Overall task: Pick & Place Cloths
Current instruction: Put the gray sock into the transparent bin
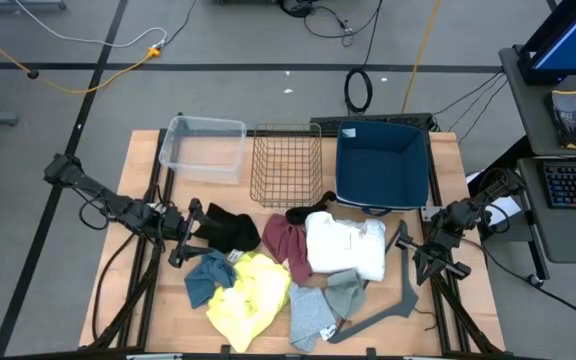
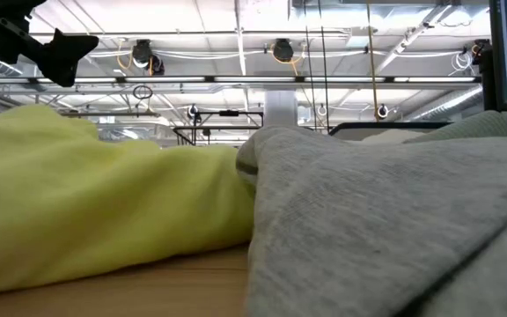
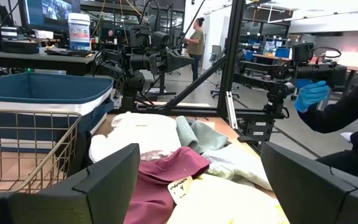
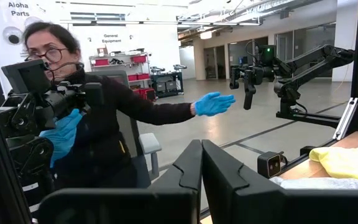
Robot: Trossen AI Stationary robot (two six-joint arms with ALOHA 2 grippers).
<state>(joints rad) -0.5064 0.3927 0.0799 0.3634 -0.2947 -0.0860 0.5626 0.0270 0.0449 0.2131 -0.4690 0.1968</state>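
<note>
Beside the wire basket (image 1: 286,165), on the counter (image 1: 143,300), the cloths (image 1: 288,265) are heaped overlapping, so several could be dragged together once the wide-spread left fingers (image 1: 190,232) close; the right fingers (image 1: 423,250) are pressed together.

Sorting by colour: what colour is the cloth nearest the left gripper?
Black, clearest in the high view.

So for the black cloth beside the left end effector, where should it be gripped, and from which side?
Probably pinch the black cloth on its bunched edge facing the left end effector, coming from above on the left. It lies crumpled with raised folds, its far side meets the maroon cloth, and that end effector's fingers are open.
</note>
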